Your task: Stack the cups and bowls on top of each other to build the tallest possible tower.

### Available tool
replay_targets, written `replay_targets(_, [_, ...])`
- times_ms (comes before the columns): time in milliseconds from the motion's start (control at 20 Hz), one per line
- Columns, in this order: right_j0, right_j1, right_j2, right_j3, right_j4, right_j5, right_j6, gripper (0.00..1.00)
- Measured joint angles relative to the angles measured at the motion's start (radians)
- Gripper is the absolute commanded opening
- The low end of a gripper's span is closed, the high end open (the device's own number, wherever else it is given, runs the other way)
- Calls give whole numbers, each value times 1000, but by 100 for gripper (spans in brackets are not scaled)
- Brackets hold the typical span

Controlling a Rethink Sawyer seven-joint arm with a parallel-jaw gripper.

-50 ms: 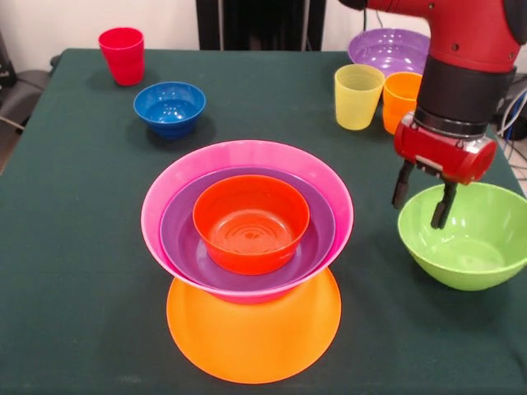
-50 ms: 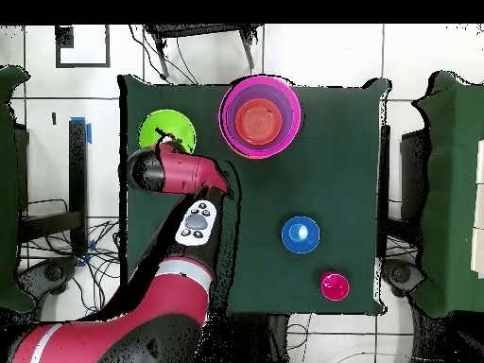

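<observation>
The hand (image 1: pixel 422 201) hangs with fingers apart over the lime green bowl's (image 1: pixel 469 247) rim, holding nothing. The tower (image 1: pixel 247 247) stands beside it on the counter (image 1: pixel 74 247).

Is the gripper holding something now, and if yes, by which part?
Nothing is held. The gripper is open, its fingers at the far rim of the lime green bowl.

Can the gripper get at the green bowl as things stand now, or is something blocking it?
Probably yes. The gripper hangs open right over the far rim of the green bowl. Nothing lies inside the bowl, and the tower stands apart to one side.
</observation>
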Motion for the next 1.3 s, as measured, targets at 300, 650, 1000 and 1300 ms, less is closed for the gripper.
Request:
replay_targets(300, [0, 15, 0, -1, 0, 0, 0, 100])
replay_targets(650, [0, 13, -1, -1, 0, 0, 0, 100])
replay_targets(1000, [0, 10, -4, -1, -1, 0, 0, 100])
replay_targets(1300, [0, 13, -4, -1, -1, 0, 0, 100])
